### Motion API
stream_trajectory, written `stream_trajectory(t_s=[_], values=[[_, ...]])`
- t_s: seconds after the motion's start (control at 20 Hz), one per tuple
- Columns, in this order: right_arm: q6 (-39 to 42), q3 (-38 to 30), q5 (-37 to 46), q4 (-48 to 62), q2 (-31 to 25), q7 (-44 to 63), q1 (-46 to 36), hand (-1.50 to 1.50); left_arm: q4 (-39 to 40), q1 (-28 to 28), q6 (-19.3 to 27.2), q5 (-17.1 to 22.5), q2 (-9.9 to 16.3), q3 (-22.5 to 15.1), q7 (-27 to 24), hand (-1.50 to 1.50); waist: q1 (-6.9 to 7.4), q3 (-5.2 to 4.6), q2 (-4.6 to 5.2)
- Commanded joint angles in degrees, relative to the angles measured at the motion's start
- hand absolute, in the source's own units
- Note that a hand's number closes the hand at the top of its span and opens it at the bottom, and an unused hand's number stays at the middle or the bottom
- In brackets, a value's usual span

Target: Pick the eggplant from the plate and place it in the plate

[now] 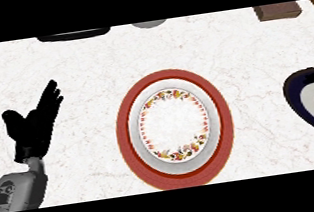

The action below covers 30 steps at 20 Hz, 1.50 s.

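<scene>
- The left hand rested at nine o'clock on the worktop, fingers straight and apart.
- The red-rimmed plate sat at centre.
- A dark-rimmed plate lay at three o'clock; whether anything lay on it could not be told.

A: What blocks the way around the red-rimmed plate?
B: Left of it, the open left hand. Right of it, a dark-rimmed plate.
A: Beyond it?
B: Bare marble counter.
</scene>
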Motion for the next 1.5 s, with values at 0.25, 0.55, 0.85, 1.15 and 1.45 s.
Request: stream_trajectory(t_s=[0.25,0.55,0.85,1.15,1.45], values=[[4.7,2.3,1.4,0.6,1.0,-12.8,1.6,1.50,-0.3,1.0,0.3,-1.2,-0.9,-0.6,-0.6,0.00,-0.11,0.27,0.14],[2.6,0.2,-0.1,1.3,1.8,-11.5,1.5,1.50,-1.5,1.5,0.0,-0.8,-0.4,0.3,0.2,0.00,-0.77,0.25,-0.13],[-10.9,-9.5,-9.0,-7.9,18.5,3.2,-2.7,1.50,0.2,2.0,-0.6,-0.1,1.1,2.4,0.7,0.00,-2.32,0.03,-2.28],[-24.6,-15.6,-14.0,-16.6,35.8,12.6,-5.5,1.50,0.7,2.5,-0.5,-0.4,0.4,1.4,1.6,0.00,-2.90,0.22,-5.02],[-44.6,-20.4,-13.5,-24.4,44.8,27.2,-8.3,1.50,1.5,4.4,0.7,-0.5,0.0,2.1,1.5,0.00,-6.30,0.14,-6.14]])
